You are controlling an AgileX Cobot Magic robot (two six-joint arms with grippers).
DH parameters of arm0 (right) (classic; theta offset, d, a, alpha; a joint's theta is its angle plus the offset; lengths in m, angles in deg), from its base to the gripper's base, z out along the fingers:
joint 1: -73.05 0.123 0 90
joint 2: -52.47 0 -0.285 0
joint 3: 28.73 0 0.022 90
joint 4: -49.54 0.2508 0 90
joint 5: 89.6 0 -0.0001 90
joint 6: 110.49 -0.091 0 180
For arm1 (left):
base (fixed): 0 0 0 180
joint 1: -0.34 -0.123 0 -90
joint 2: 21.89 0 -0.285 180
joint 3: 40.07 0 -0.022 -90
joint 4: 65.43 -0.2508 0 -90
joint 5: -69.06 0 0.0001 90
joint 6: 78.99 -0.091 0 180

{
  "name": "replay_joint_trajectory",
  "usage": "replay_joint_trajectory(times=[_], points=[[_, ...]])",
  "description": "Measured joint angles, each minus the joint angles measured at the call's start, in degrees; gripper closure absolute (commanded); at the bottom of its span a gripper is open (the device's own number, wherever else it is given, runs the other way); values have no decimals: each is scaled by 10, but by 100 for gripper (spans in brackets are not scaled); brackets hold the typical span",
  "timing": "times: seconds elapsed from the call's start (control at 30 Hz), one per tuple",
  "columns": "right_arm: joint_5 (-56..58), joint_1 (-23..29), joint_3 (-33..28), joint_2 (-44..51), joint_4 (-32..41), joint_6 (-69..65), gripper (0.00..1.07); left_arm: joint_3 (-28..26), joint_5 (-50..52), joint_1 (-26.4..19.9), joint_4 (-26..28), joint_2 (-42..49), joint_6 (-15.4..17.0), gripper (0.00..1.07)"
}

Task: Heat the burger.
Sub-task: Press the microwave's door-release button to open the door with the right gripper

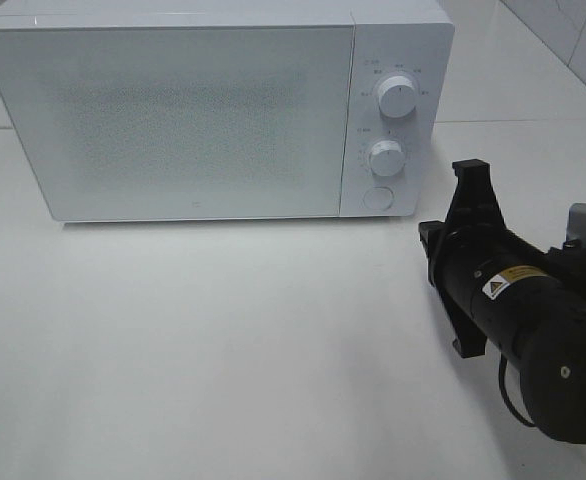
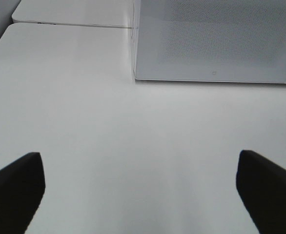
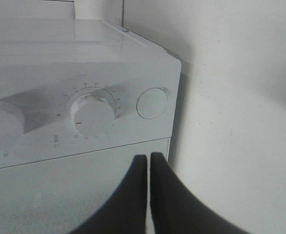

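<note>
My left tool [image 2: 139,163] is hovering over the white bench [image 2: 109,122], fingers spread wide and gripping nothing. The white microwave [image 1: 173,110] is sitting with its door shut, and the burger is not showing in any view. My right tool [image 3: 149,163] is hanging near the microwave's front right corner, facing the lower dial [image 3: 91,114], fingers pressed together and empty.

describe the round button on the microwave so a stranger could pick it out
The white microwave stands at the back of the table; its controls run down the right of its front. The button is the lowest of the three, just under the lower knob. Unlike the knobs, it is flat, with no pointer or scale around it.
</note>
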Motion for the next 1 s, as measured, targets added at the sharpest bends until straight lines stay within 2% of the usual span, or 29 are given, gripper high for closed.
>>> replay_joint_trajectory(times=[0.4, 0.7, 1.0], points=[[0, -2, 56, -72, -18, -38, 107, 0, 0, 0, 0, 0, 0, 7], [14, -54, 109, -112, -50, -38, 107, 0, 0, 0, 0, 0, 0, 7], [49, -83, 148, -142, -64, -38, 107, 0, 0, 0, 0, 0, 0, 7]])
